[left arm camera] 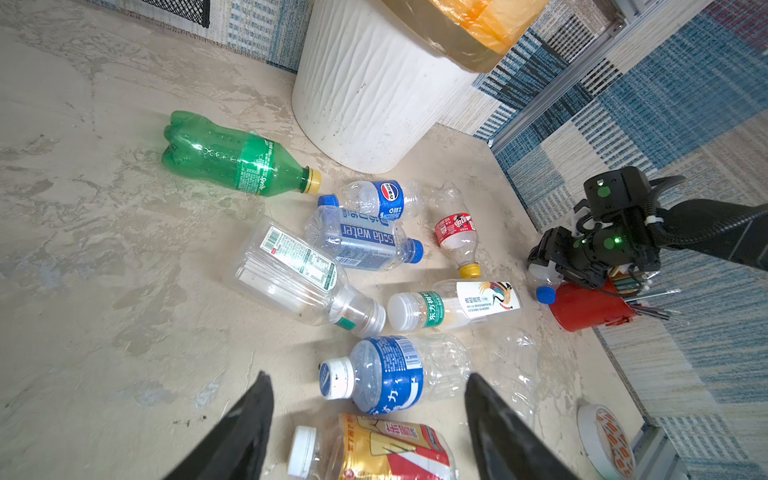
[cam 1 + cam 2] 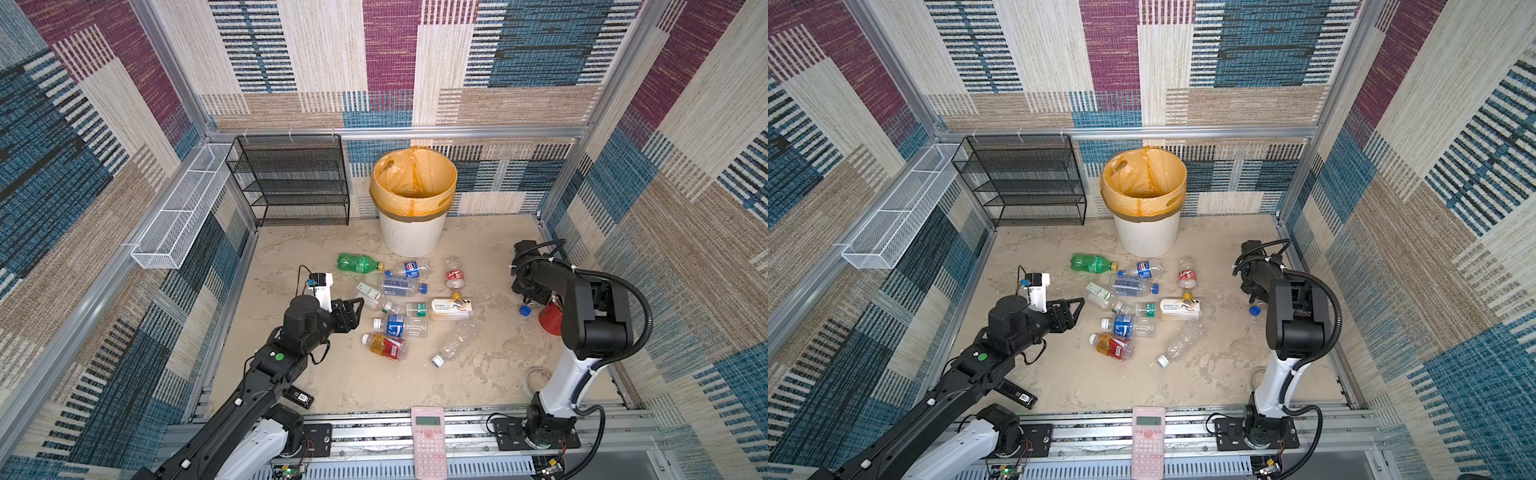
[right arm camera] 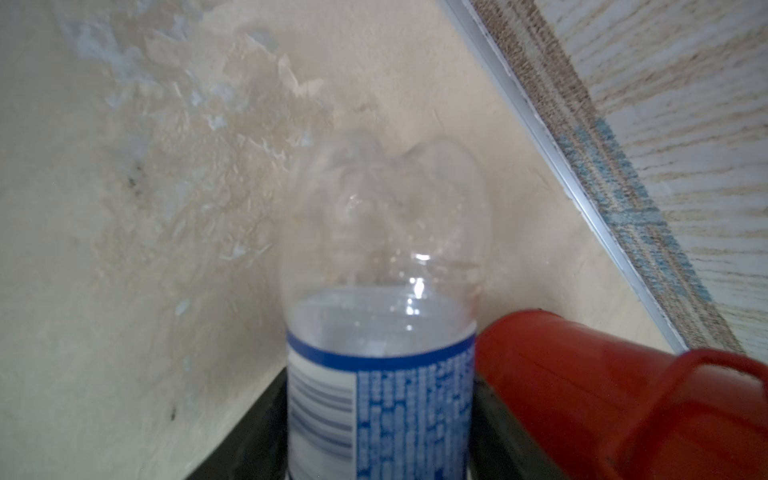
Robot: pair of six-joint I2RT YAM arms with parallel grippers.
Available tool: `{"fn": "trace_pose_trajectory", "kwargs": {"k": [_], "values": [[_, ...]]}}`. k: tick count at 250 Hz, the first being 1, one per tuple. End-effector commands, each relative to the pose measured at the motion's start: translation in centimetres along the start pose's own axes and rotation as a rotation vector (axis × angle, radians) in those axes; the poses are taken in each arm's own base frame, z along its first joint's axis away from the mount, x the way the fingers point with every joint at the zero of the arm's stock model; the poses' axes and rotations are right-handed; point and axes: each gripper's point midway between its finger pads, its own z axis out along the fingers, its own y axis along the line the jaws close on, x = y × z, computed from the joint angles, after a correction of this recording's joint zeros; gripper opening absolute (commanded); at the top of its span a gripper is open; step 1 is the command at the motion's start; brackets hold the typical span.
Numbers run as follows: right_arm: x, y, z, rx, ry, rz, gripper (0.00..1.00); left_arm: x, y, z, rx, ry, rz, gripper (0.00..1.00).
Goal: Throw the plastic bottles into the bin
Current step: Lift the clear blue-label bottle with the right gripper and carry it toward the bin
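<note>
right gripper (image 3: pixel 380 399) angled down beside the red cup (image 3: pixel 582 395)
it's clamped on a blue-label bottle (image 3: pixel 382 270); left gripper (image 1: pixel 365 376) hovers low, jaws wide.

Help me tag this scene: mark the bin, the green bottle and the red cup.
bin (image 2: pixel 411 235): in a top view, on its white ribbed wall.
green bottle (image 2: pixel 358 263): in a top view, on the middle of its body.
red cup (image 1: pixel 586 309): left wrist view, on its side wall.
</note>
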Motion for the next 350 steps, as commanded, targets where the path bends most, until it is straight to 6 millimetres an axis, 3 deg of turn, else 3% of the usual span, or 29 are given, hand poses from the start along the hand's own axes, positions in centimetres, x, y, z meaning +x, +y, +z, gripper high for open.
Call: {"fn": "trace_pose_trajectory", "kwargs": {"k": [1, 49, 74, 117, 159, 210, 231, 266, 350], "values": [[-0.5, 1.0, -0.3, -0.064, -0.020, 0.013, 0.54, -0.4, -0.2, -0.1, 0.005, -0.005, 0.022, 0.73], [0.3, 2.6, -1.2, -0.202, -0.008, 0.008, 0.50, -0.4, -0.1, 0.0, -0.001, -0.009, 0.017, 0.72], [0.8, 4.1, -3.0, -0.353, -0.024, 0.003, 0.49, -0.4, 0.0, 0.0, -0.008, -0.007, 0.016, 0.72], [2.4, 7.7, -8.2, -0.751, -0.089, -0.040, 0.45, -0.5, -0.1, 0.1, 0.003, -0.020, 0.021, 0.72], [3.3, 8.7, -14.0, -1.013, -0.297, -0.099, 0.40, -0.9, -0.3, 0.1, 0.010, -0.042, 0.035, 0.71], [4.7, 7.3, -20.2, -1.228, -0.685, -0.140, 0.38, -1.6, -0.3, -0.4, 0.009, -0.079, 0.052, 0.71], [5.4, 5.7, -22.6, -1.278, -0.876, -0.139, 0.34, -1.9, -0.4, -0.6, 0.012, -0.095, 0.052, 0.71], [6.6, 2.5, -26.7, -1.339, -1.190, -0.117, 0.35, -2.0, -0.5, -0.7, 0.016, -0.106, 0.045, 0.71], [5.4, -1.0, -32.1, -1.409, -1.510, -0.006, 0.34, -2.9, -0.7, -0.6, 0.020, -0.134, 0.017, 0.71]]}}
